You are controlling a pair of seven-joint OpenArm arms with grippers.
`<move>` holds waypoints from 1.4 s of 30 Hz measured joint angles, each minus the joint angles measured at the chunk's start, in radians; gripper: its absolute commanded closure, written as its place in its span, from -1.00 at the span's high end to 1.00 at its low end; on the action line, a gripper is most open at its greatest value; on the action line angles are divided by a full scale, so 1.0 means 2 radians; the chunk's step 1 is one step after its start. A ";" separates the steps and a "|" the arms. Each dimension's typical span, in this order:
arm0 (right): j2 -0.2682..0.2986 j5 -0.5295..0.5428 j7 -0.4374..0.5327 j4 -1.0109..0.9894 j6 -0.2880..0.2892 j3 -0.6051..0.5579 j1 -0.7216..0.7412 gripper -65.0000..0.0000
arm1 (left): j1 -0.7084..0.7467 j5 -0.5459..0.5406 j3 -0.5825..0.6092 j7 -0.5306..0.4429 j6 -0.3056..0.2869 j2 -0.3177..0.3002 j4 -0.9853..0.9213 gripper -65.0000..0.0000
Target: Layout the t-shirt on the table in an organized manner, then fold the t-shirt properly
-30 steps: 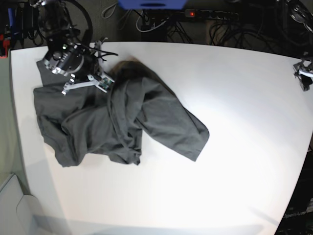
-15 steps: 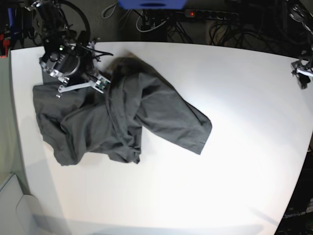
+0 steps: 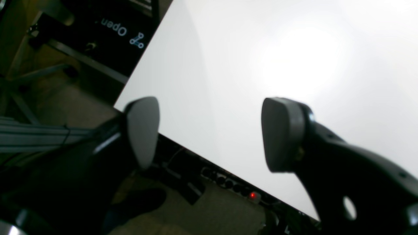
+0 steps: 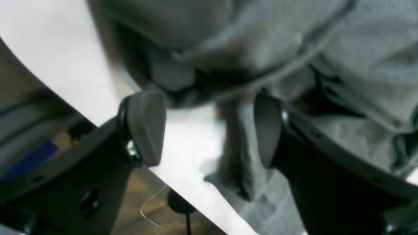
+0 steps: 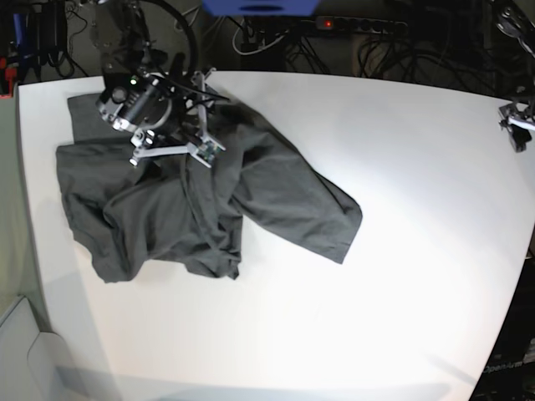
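The dark grey t-shirt [image 5: 209, 196] lies crumpled on the left part of the white table [image 5: 401, 251], with one flap reaching toward the middle. My right gripper [image 5: 180, 125] hovers over the shirt's upper, far part. The right wrist view shows this gripper [image 4: 207, 130] open, with creased t-shirt [image 4: 343, 49] cloth below and nothing between its fingers. My left gripper [image 5: 517, 127] sits at the table's far right edge. It is open [image 3: 212, 133] over bare table [image 3: 261, 65], far from the shirt.
A power strip [image 5: 351, 25] with a red light and tangled cables lie behind the table's far edge. A blue object [image 5: 259, 7] stands at the back. The table edge [image 4: 183, 182] runs behind my right gripper.
My right gripper went from shut to open, released the shirt cloth, and moved to the right over the shirt. The shirt's far left corner now lies spread out. The left arm stayed still.
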 measured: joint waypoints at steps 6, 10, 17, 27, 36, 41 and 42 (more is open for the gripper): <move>-0.005 -0.001 0.002 -0.020 0.000 0.004 0.017 0.32 | 0.006 0.001 0.000 -0.002 0.000 0.000 0.000 0.47; -0.005 -0.002 0.000 -0.032 0.000 0.004 0.027 0.32 | 0.006 0.001 -0.001 -0.004 0.000 0.000 0.000 0.47; -0.001 0.000 0.004 -0.055 0.000 0.008 0.050 0.32 | 0.007 0.001 -0.001 -0.004 0.000 0.000 0.000 0.47; 0.002 -0.004 0.051 -0.112 0.000 0.031 0.058 0.02 | 0.006 0.001 -0.001 -0.004 0.000 0.000 0.000 0.47; -0.004 -0.004 0.050 -0.107 0.000 0.031 0.096 -0.98 | 0.004 0.001 0.000 -0.004 0.000 0.000 0.001 0.47; -0.019 -0.002 0.013 -0.044 -0.001 0.020 0.131 -1.00 | 0.006 0.001 0.000 -0.003 0.000 -0.001 0.002 0.46; -0.020 -0.007 -0.008 -0.033 -0.001 0.007 0.148 -1.00 | 0.007 0.001 0.000 -0.003 0.000 -0.001 0.002 0.46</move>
